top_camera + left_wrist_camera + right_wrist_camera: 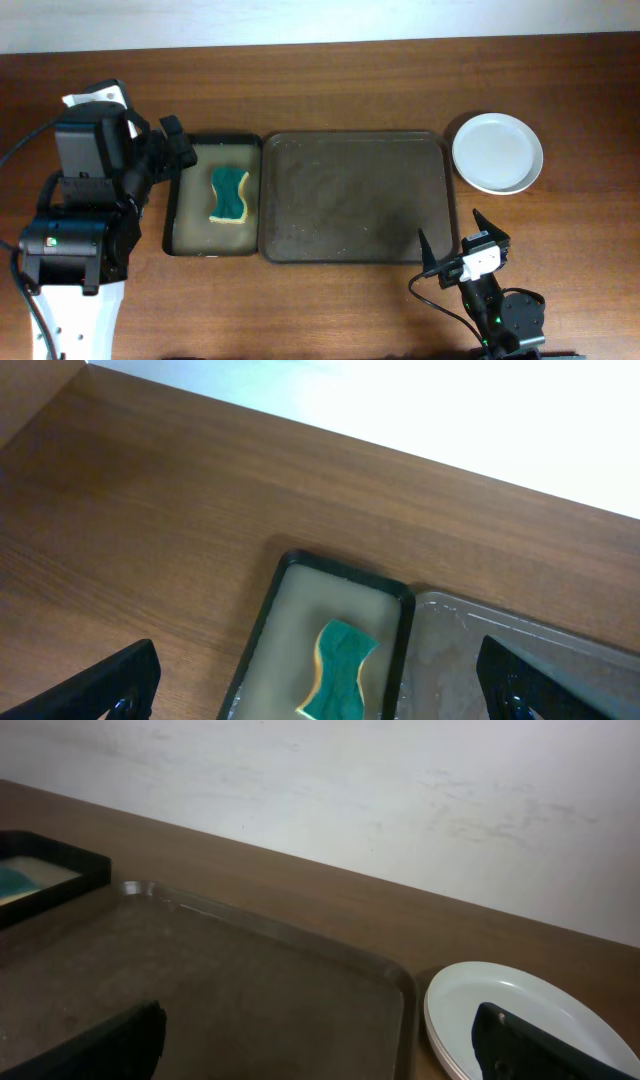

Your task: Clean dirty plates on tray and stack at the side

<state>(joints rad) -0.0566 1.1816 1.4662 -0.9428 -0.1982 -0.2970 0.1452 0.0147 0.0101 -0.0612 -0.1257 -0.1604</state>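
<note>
While empty and wide open, left gripper by the sponge tray; right gripper at the tray.

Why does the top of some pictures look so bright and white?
Left wrist view: past the table everything is washed out to plain white. Overhead view: only a thin bright strip at the top. Right wrist view: the wall is dimmer, its marks visible.

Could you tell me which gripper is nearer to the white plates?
Right. The right gripper hovers over the near right corner of the large tray, close to the plates; the left gripper is far across the table, at the left edge of the sponge tray.
</note>
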